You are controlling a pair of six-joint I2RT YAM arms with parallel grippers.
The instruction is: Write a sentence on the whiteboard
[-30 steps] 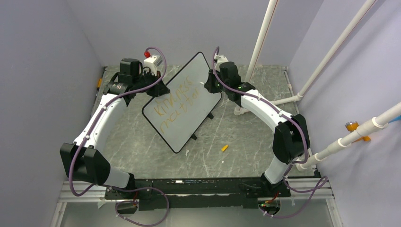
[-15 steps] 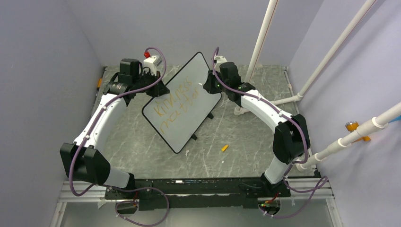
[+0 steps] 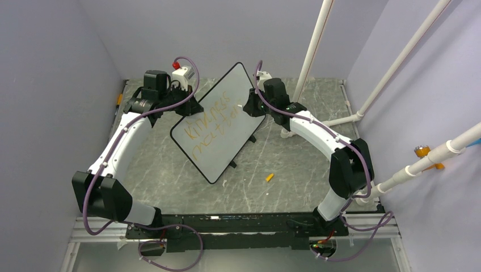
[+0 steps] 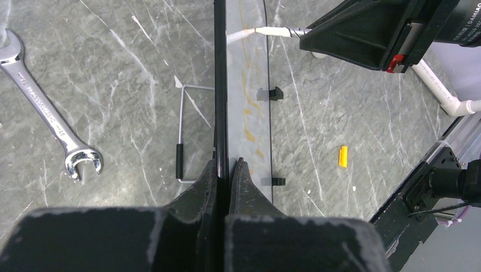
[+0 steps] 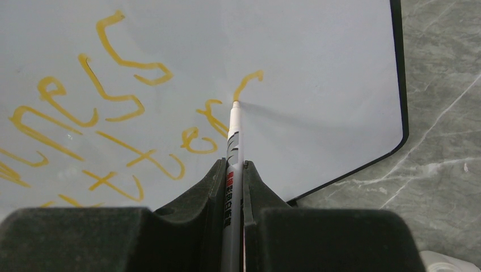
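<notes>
Marker [image 5: 235, 122] in right pincer [image 5: 233, 165] seemingly touches whiteboard [image 5: 317, 68] at sentence [image 5: 113, 97] end.

Whiteboard [image 3: 211, 161]: white, thin black frame. Sentence [image 3: 214, 120]: orange-yellow thin strokes. Marker [image 5: 233, 139]: white-grey barrel, red and black print, white tip. Left gripper [image 4: 227, 165] and right gripper [image 5: 233, 165]: black, grey scuffs. Table [image 3: 170, 175]: dark grey marble, white veins. Cap [image 3: 270, 177], 4 o'clock of the board: orange-yellow. Wrench [image 4: 48, 122], 9 o'clock in the left wrist view: shiny silver. Walls [image 3: 51, 85]: lavender. Cables [image 3: 187, 62]: purple.
</notes>
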